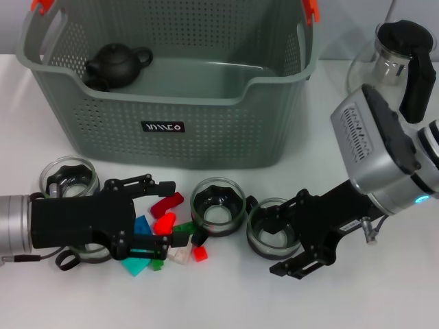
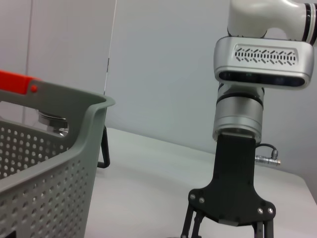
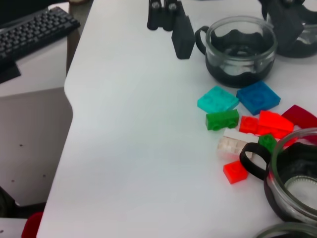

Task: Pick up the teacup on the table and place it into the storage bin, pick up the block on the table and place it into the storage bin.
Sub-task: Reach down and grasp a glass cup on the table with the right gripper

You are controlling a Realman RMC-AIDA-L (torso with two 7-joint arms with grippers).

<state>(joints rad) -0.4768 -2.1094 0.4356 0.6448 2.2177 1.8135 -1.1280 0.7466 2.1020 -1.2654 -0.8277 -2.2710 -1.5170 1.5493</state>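
Observation:
The grey-green storage bin [image 1: 206,130] stands at the back, its corner also in the left wrist view [image 2: 59,148]. Several glass teacups sit in front of it. My right gripper [image 1: 274,241] is open, its fingers straddling the rightmost teacup [image 1: 273,232] without visibly pressing it. Another teacup [image 1: 218,205] stands just left of that. My left gripper [image 1: 168,214] is open over a pile of small blocks [image 1: 164,241], with a red block [image 1: 164,222] below its fingers. The blocks [image 3: 247,121] and a teacup [image 3: 240,49] also show in the right wrist view.
A black teapot [image 1: 115,65] lies inside the bin. A glass teapot [image 1: 398,58] with a black lid stands at the back right. One more teacup [image 1: 68,179] sits at the left, beside my left arm. A keyboard [image 3: 29,29] lies beyond the table edge [image 3: 69,89].

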